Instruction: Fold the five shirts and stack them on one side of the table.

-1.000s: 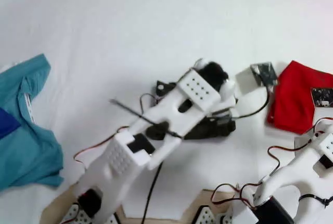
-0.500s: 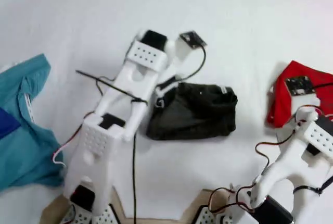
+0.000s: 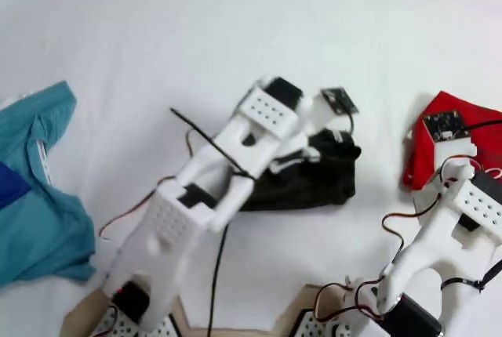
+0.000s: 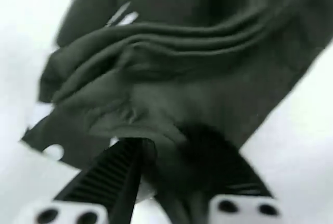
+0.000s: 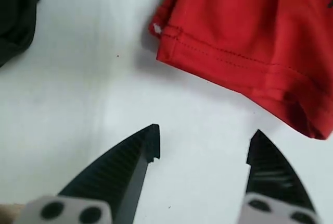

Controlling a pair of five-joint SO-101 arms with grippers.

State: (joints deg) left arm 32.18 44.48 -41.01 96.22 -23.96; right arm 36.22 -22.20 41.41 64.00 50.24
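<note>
A folded black shirt (image 3: 318, 182) lies at the table's middle, and my left gripper (image 3: 314, 149) is down on its top edge. In the left wrist view the black shirt (image 4: 182, 78) shows layered folds, with my left gripper (image 4: 174, 156) drawn together and cloth pinched between its tips. A red shirt (image 3: 471, 110) lies bunched at the right. My right gripper (image 3: 439, 166) hovers at its near-left edge. In the right wrist view the right gripper (image 5: 203, 140) is open over bare table just short of the red shirt's hem (image 5: 250, 36). A teal shirt (image 3: 39, 204) lies crumpled at the left edge.
White table cloth (image 3: 235, 39) covers the whole far half of the table. A corner of the black shirt (image 5: 15, 15) appears in the right wrist view. The arm bases and their cables (image 3: 329, 313) sit at the near edge.
Half a second ago the left arm stood up and to the left of the black shirt; it has swung back onto it. The right arm has barely moved since then.
</note>
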